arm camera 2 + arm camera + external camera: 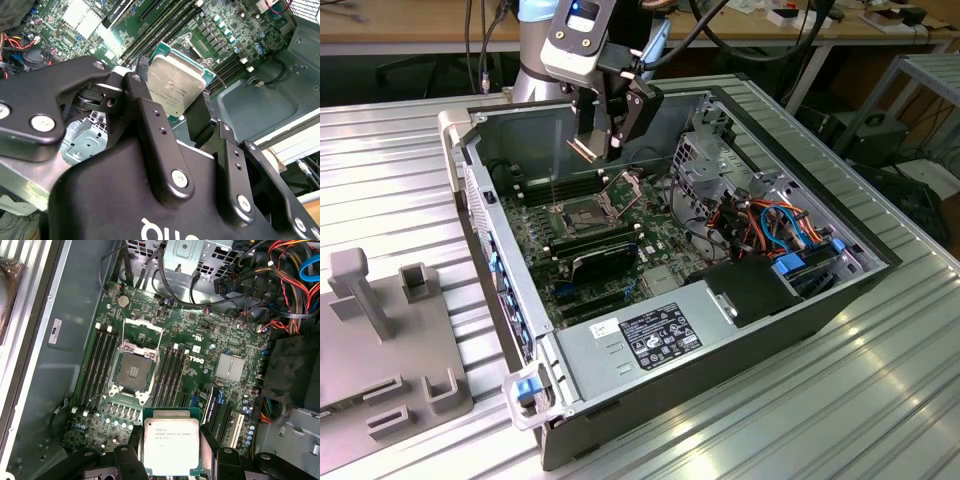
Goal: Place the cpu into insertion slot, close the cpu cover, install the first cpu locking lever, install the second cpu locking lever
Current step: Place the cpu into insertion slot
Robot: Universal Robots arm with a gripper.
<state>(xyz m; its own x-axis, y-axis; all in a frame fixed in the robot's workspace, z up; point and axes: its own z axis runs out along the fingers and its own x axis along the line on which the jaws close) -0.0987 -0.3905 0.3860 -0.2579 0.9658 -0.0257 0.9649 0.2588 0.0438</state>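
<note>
Above mobo (200,335), pincer (171,457) grips cpu (171,440).

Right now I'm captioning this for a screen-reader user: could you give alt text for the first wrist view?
The gripper holds the cpu by two opposite edges, metal top toward the camera, above a green motherboard. Beyond it the insertion slot sits empty, flanked by long black memory slots.

open case (740,390) | green motherboard (200,340) | coloured cables (780,225) | grey fixture (365,300) outside case
</note>
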